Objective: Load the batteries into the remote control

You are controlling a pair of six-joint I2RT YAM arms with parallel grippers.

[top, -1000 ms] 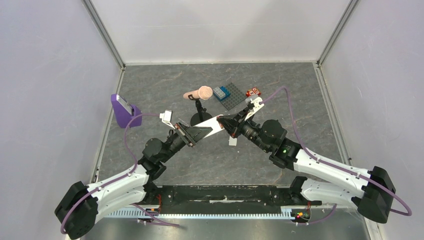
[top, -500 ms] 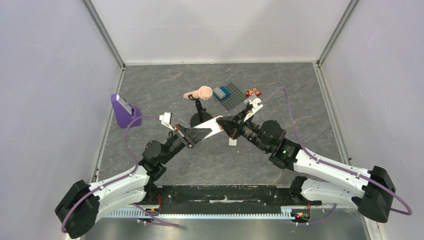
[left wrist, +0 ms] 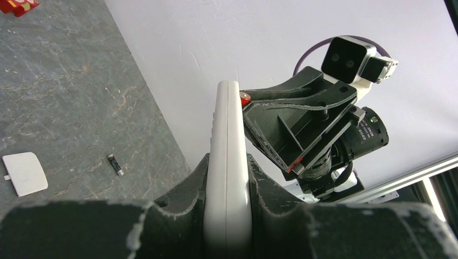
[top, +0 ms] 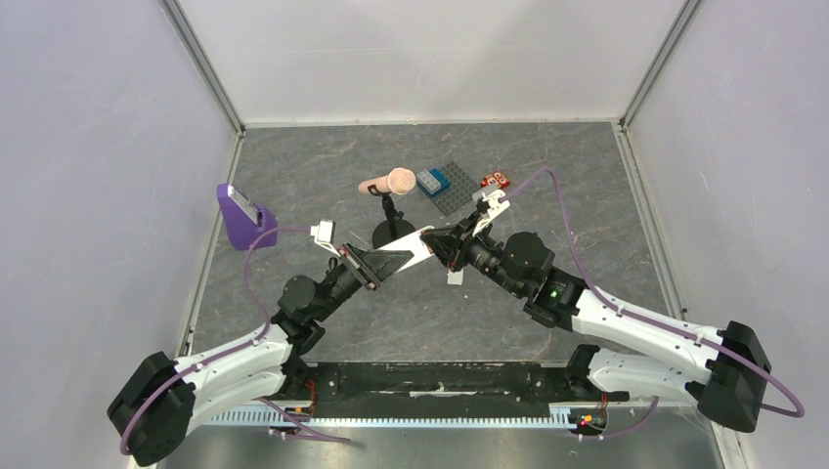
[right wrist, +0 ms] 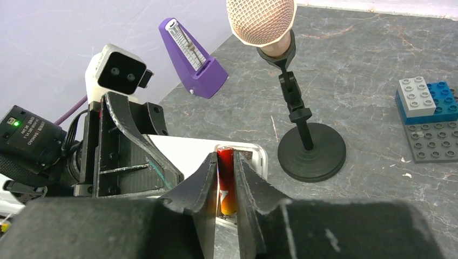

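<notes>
The left gripper (left wrist: 227, 175) clamps tight on the remote control (left wrist: 227, 124), held edge-on. Seen from above, at its 3 o'clock, the right gripper (right wrist: 227, 164), jaws nearly closed, pinches the red-orange battery (right wrist: 226, 186) over the remote.

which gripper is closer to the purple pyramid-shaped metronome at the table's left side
Left. The left gripper, clamping the white remote control, sits right of the purple metronome; the right gripper, pinching a red-orange battery, is farther right beyond it.
</notes>
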